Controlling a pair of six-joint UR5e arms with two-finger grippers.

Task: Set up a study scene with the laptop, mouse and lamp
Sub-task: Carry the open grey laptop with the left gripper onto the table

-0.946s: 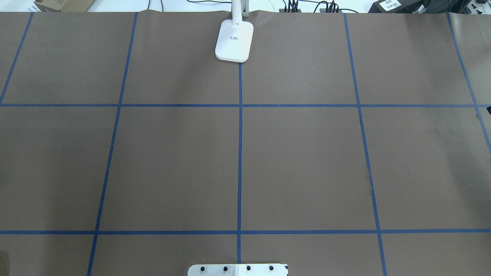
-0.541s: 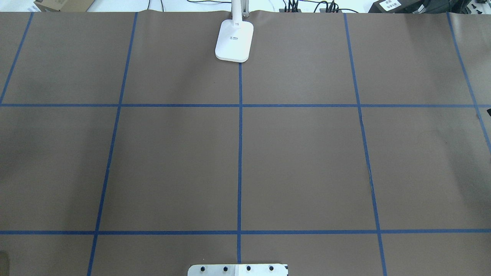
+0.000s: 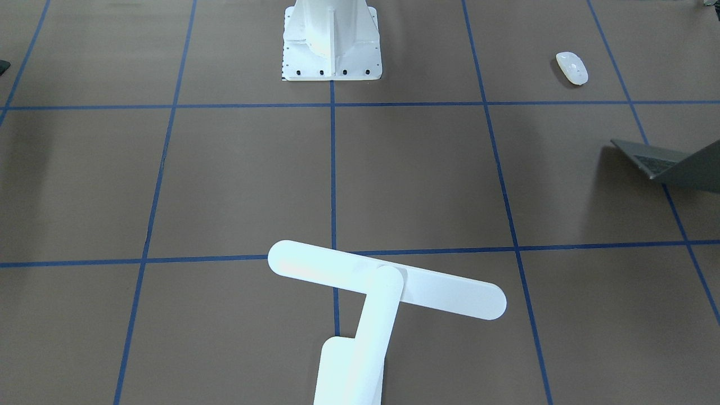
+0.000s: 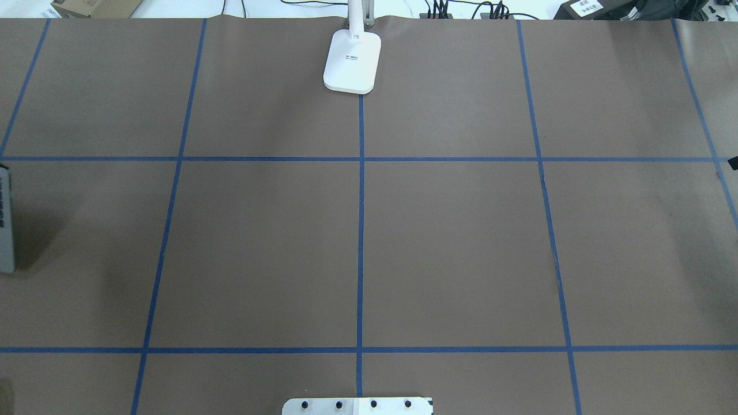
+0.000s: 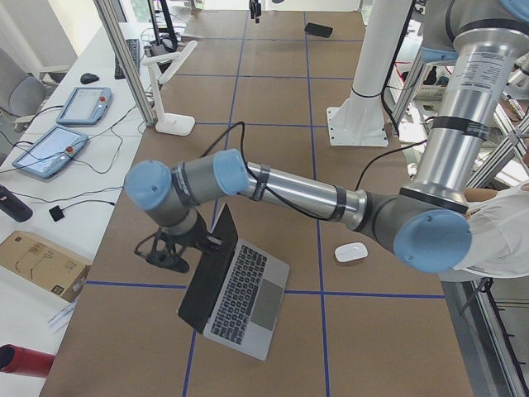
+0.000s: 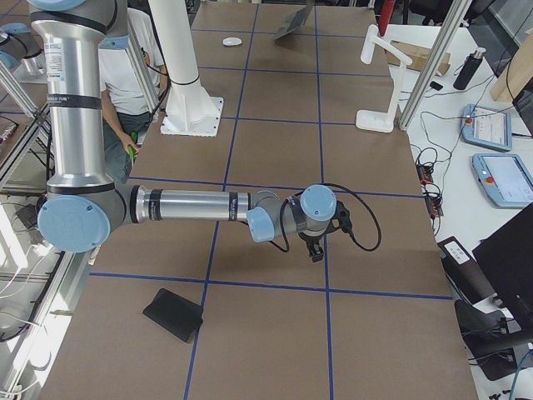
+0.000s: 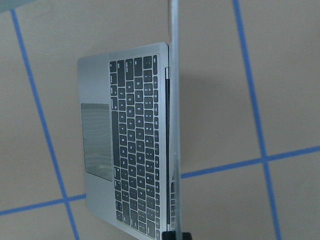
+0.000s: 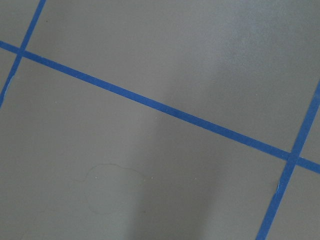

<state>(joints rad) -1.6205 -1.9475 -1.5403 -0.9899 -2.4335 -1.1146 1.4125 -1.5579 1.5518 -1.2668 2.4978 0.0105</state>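
Note:
The open grey laptop (image 5: 240, 294) hangs in the air over the table's left end, held by its screen; it also shows in the front view (image 3: 669, 163) and at the overhead view's left edge (image 4: 4, 219). In the left wrist view the screen's top edge (image 7: 172, 100) runs straight into my left gripper (image 7: 175, 236), which is shut on it (image 5: 186, 252). The white mouse (image 3: 572, 67) lies apart, nearer the robot. The white lamp (image 3: 387, 287) stands at the far middle edge, its base (image 4: 352, 60) on the centre line. My right gripper (image 6: 315, 250) hangs low over bare table at the right end; I cannot tell its state.
The white bolted robot mount (image 3: 332, 45) stands at the near middle edge. A black square mat (image 6: 173, 315) lies at the table's right end. An operator (image 6: 125, 92) stands beside the robot. Teach pendants (image 5: 58, 132) lie on the side bench behind the lamp.
The laptop's edge has come into the overhead view at its left side, with a shadow beside it. The lamp has not moved.

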